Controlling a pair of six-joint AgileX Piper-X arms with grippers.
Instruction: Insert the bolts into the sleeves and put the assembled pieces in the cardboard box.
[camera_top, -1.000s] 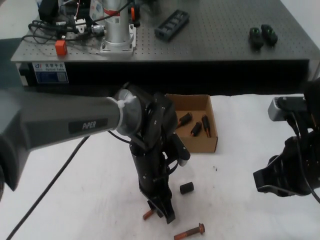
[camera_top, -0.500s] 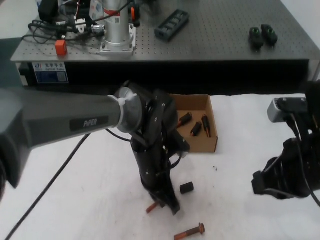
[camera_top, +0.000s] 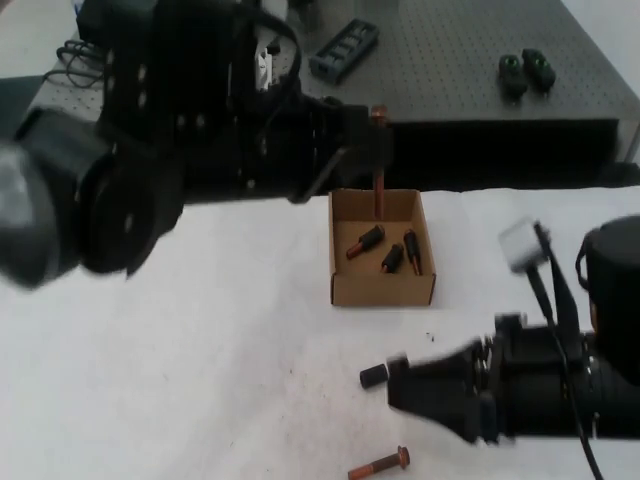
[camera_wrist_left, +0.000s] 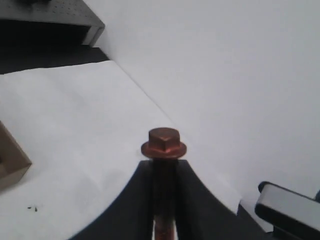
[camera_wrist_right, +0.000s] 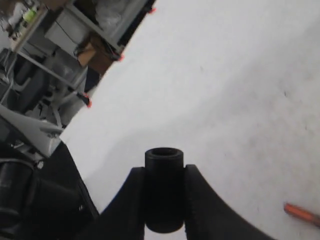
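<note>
While left claw (camera_wrist_left: 164, 167) grips copper hex-flange bolt (camera_wrist_left: 163, 144), right claw (camera_wrist_right: 164, 174) clasps black hollow sleeve (camera_wrist_right: 164, 192).

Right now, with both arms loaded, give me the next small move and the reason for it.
Probably raise the sleeve toward the bolt so the two can be lined up. The right jaws sit closed on the sleeve's sides with its open end showing. The left jaws hold the bolt raised near the cardboard box, and it is not yet in any sleeve.
</note>
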